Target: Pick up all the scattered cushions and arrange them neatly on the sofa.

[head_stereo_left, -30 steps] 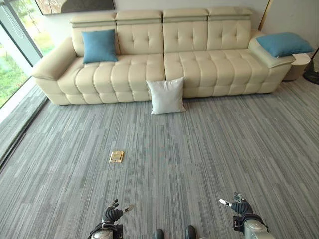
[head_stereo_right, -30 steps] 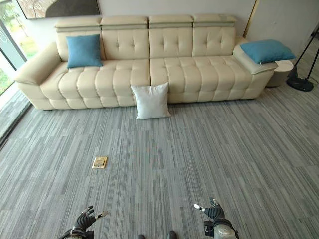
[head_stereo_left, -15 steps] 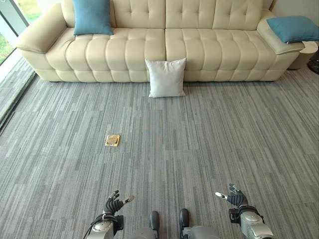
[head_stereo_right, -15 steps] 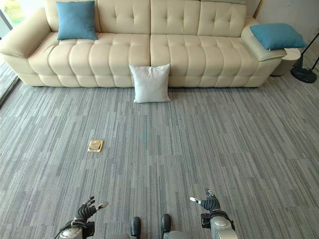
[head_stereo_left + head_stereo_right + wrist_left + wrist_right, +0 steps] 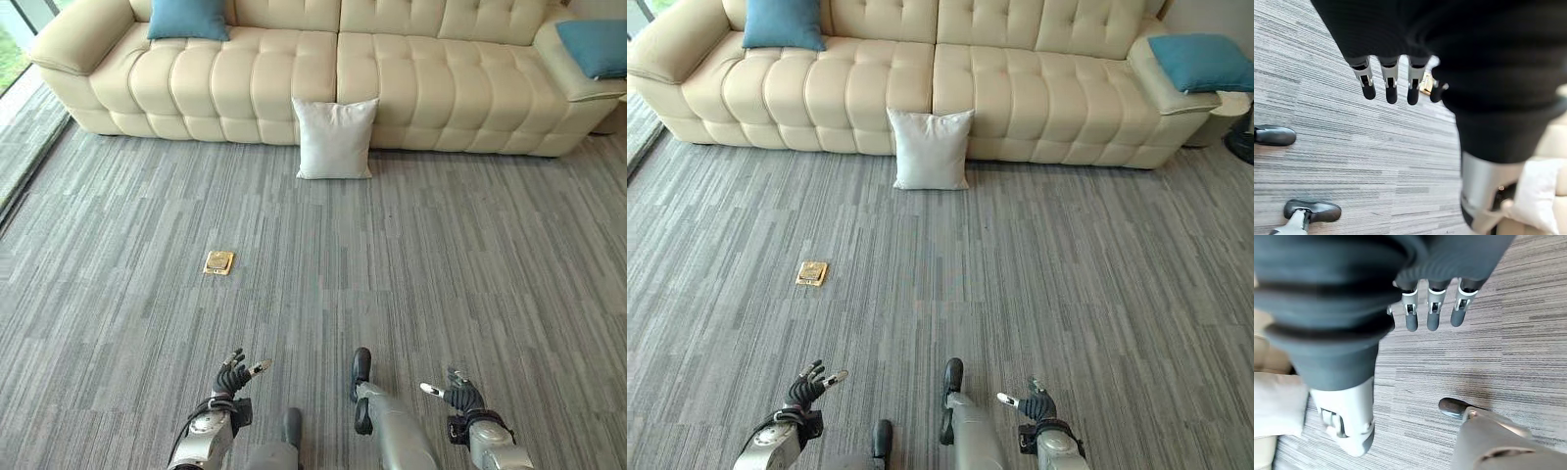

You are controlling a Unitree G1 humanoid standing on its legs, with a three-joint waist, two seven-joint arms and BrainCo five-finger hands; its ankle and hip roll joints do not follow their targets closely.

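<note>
Since a second before, the sofa (image 5: 411, 78) had drawn closer in the head views (the camera moved, not the furniture), so the approach was probably underway. The white cushion (image 5: 334, 138), soft and square, leaned against the tufted cream leather front on the striped carpet (image 5: 470, 255). Left hand (image 5: 233, 376) and right hand (image 5: 457, 396) hung relaxed, holding nothing.

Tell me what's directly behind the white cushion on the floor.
The white cushion stands on the carpet, leaning against the front of the cream sofa, at the seam between two seat sections. The sofa front and carpet strip it covers cannot be seen.
</note>
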